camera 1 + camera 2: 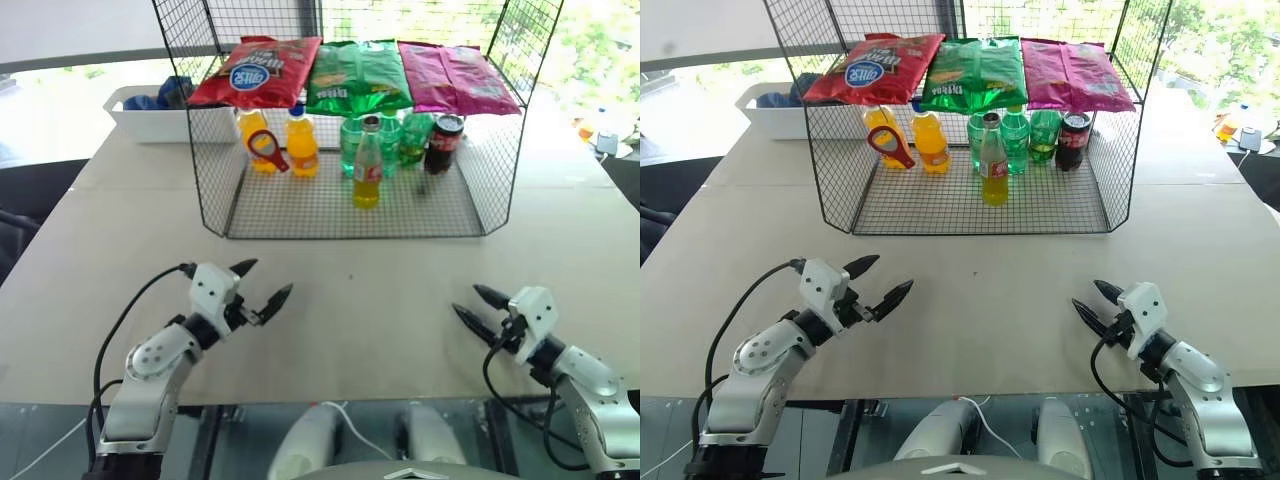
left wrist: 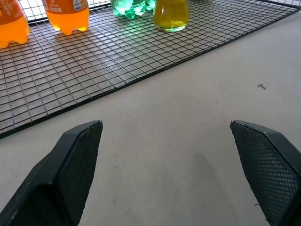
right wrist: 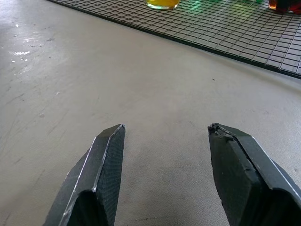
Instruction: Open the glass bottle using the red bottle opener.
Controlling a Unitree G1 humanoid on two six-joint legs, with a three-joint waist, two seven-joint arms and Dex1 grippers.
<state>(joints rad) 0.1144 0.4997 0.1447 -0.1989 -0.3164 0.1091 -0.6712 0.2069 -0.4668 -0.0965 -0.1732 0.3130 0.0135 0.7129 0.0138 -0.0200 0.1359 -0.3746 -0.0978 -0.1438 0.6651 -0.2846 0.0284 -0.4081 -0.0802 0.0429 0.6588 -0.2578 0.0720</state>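
Pale tabletop (image 1: 330, 330) across the lower frame, black wire rack (image 1: 470, 215) at upper centre; the glass bottle (image 1: 367, 165) stood at the rack's front centre, the red bottle opener (image 1: 268, 150) hung left of it against an orange bottle, snack-bag print above not legible. Bottle judged rigid, smooth, breakable, best taken round the labelled body; opener light and stiff, taken by its handle. Left gripper (image 1: 265, 283) spread wide and right gripper (image 1: 474, 302) partly spread, both empty.

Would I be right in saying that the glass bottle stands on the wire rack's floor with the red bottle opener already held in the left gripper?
Not quite. The glass bottle does stand on the wire rack, but the left gripper is open and empty over the table. The left eye view shows the red bottle opener hanging inside the rack beside the orange bottles.
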